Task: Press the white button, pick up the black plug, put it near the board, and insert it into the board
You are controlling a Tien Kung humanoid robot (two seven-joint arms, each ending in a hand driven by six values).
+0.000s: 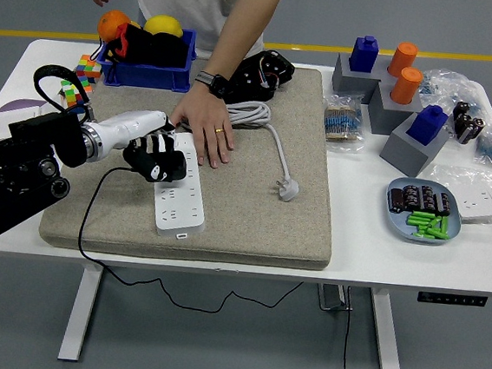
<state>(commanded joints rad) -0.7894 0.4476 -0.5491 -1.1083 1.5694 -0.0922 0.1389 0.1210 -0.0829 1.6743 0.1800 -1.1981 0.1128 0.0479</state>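
Note:
A white power strip (182,197) lies on a grey pad (252,211). My left hand (154,160) is over the strip's far left part, fingers curled on the black plug. The plug itself is mostly hidden in the hand. Its black cable (87,222) trails from the hand over the pad's front edge and hangs under the table. A person's hand (204,126) rests flat on the pad at the strip's far end, just right of my hand. The strip's own white cord and plug (288,189) lie on the pad to the right. My right hand is at the bottom right corner of the view.
A blue bin (146,70) with fruit and puzzle cubes (80,80) stand at the back left. A black device (261,74) sits on the pad's back edge. Grey blocks with blue and orange pieces (402,104), bags and a blue plate (424,212) are on the right.

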